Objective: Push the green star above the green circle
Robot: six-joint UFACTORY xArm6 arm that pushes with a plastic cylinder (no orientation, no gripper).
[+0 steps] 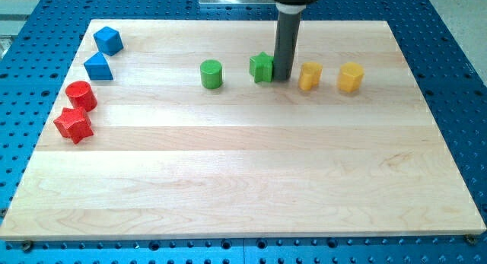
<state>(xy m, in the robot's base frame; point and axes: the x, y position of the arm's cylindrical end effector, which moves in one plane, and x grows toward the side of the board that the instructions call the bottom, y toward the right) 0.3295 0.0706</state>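
The green star [261, 67] lies on the wooden board near the view's top centre. The green circle [211, 74], a short cylinder, stands to its left with a gap between them. My tip [282, 78] is at the star's right side, touching or nearly touching it. The rod rises straight up from there toward the view's top.
Two yellow blocks [310, 75] [350, 77] lie to the right of my tip. A blue cube [108, 40] and a blue triangle [98, 67] sit at the top left, with a red cylinder [81, 95] and a red star [74, 125] below them. The board [243, 180] rests on a blue perforated table.
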